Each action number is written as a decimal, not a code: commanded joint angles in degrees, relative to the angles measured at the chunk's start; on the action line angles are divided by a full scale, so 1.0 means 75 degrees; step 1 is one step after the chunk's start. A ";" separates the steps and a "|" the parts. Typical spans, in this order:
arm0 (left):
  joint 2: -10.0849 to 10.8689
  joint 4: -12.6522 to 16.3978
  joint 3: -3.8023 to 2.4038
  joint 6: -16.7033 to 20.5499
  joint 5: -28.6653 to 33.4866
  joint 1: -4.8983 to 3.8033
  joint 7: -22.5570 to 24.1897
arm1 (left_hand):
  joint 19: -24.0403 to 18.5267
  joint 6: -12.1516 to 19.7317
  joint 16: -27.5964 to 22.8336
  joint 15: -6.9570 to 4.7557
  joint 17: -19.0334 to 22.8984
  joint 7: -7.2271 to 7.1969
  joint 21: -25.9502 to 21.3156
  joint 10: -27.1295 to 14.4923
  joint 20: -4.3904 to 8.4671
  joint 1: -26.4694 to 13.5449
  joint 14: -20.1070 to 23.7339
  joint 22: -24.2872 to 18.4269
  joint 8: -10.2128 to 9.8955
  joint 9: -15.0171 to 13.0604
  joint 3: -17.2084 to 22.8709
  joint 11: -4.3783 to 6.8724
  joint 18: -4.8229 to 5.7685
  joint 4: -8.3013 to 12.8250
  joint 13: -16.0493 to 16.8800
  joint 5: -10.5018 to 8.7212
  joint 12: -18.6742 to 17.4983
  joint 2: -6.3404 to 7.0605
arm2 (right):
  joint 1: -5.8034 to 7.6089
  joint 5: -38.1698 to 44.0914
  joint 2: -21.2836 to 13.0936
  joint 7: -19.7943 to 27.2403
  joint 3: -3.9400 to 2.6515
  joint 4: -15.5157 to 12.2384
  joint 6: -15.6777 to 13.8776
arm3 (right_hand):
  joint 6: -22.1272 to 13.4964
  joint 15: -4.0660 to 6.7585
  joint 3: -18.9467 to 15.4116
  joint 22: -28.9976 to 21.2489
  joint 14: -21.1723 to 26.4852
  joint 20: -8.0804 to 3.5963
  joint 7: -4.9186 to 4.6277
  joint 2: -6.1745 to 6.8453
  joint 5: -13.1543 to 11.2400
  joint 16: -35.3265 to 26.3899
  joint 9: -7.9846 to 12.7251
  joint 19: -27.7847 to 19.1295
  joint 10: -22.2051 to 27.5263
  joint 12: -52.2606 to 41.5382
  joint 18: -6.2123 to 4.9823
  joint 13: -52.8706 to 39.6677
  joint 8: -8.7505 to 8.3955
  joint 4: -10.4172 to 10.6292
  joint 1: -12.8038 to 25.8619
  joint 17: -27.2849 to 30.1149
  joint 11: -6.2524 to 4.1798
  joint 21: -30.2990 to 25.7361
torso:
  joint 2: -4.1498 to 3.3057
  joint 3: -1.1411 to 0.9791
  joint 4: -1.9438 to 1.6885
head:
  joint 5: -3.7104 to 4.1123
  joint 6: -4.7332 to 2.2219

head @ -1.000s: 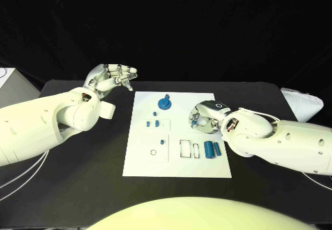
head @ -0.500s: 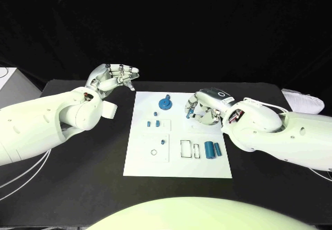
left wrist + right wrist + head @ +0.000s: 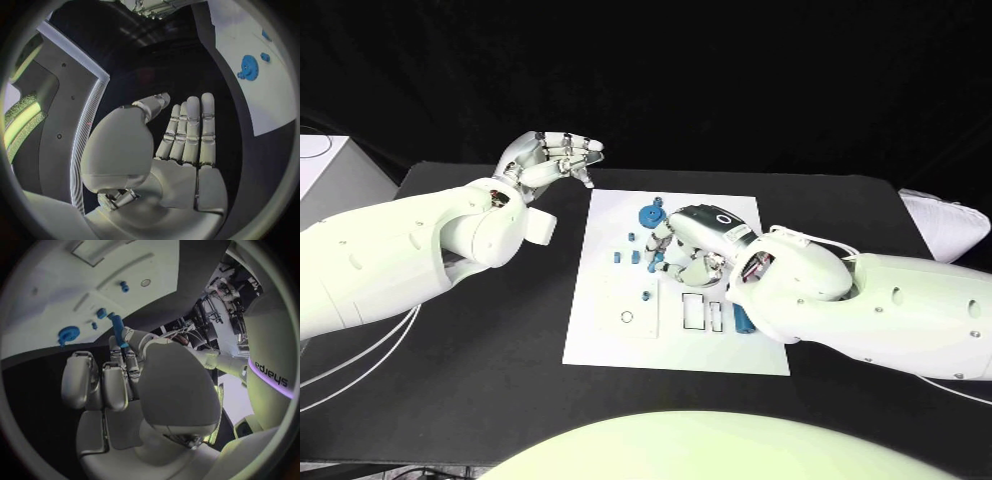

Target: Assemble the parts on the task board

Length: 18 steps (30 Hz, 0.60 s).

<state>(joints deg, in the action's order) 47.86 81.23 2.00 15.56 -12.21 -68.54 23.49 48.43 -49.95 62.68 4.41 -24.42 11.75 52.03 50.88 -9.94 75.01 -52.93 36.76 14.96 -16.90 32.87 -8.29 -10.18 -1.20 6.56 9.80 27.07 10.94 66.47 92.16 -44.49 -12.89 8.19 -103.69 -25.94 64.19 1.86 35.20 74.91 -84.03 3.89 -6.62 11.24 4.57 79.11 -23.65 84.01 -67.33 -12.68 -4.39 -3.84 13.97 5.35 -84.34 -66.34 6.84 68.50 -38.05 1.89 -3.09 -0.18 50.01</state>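
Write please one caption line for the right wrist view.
Right hand holds a blue peg in its fingers above the white task board.

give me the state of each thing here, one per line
left robot hand: open, fingers straight, holding nothing, off the board's far left corner
right robot hand: over the board, pinching a blue peg
blue gear: lying on the task board
blue cylinder: lying on the board, partly hidden by the right arm

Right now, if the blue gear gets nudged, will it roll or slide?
The blue gear lies flat on the task board, so it would likely slide, not roll. Small and solid-looking, it is probably light and stiff.
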 commanded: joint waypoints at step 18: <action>-0.0056 -0.0011 -0.0004 -0.0164 0.0036 0.0001 0.0033 | 0.0059 0.0064 -0.0035 0.0004 0.0014 -0.0011 -0.0039 -0.0045 -0.0001 0.0045 0.0035 -0.0015 0.0038 0.0016 -0.0013 -0.0010 -0.0046 -0.0025 -0.0010 0.0013 -0.0022 -0.0056 | -0.0676 0.0263 0.0870 0.0373 0.0097 0.0523 0.0188 | -0.0050 0.0020 0.0128 0.0703 -0.0192 -0.0039 -0.0029 -0.0039 0.0088 -0.0019 -0.0027 0.0134 -0.0663 0.0006 0.0051 -0.0223 0.0022 -0.0099 0.0085 0.0035 -0.0572 -0.0032 | -0.0013 -0.0006 0.0000 | -0.0245 -0.0001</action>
<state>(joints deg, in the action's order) 47.57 81.09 2.02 15.30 -12.20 -68.51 23.44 48.43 -49.95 62.68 4.41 -24.37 11.75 52.03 50.89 -9.94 75.01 -52.93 36.71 14.96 -16.84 32.88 -8.29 -10.18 -1.20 6.57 9.80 27.06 10.94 61.51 92.59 -38.18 -10.90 8.89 -99.99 -25.74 64.18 1.85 35.90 74.95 -84.03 3.90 -6.62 11.68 5.03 79.11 -23.79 84.00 -67.54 -12.44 -4.39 -3.84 13.96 4.64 -83.60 -66.15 7.03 68.50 -38.16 1.86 -3.10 -1.94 50.01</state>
